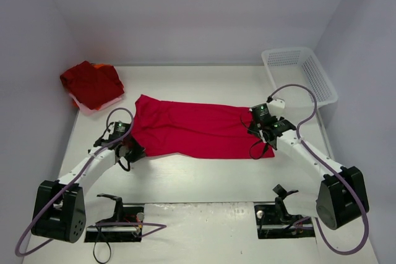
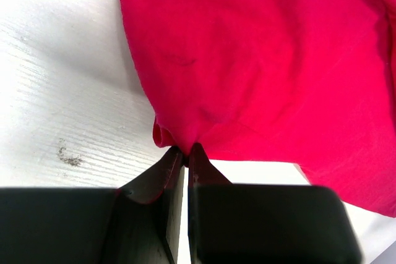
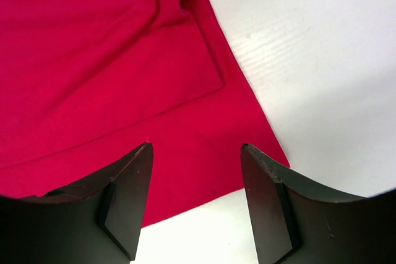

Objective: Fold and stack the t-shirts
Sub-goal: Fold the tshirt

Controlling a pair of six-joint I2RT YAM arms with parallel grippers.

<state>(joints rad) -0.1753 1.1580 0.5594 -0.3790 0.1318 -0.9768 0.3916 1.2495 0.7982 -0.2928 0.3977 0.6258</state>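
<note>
A bright red t-shirt lies spread in a long strip across the middle of the table. My left gripper is at its near left corner, and in the left wrist view the jaws are shut on a pinch of that t-shirt at the gripper. My right gripper hangs over the near right corner. In the right wrist view that gripper is open, with the t-shirt's corner lying flat below and between the fingers. A darker red folded t-shirt sits at the back left.
A white mesh basket stands at the back right corner. The folded bundle rests on something pale pink near the left wall. White walls close in the table on three sides. Both arm bases sit at the near edge.
</note>
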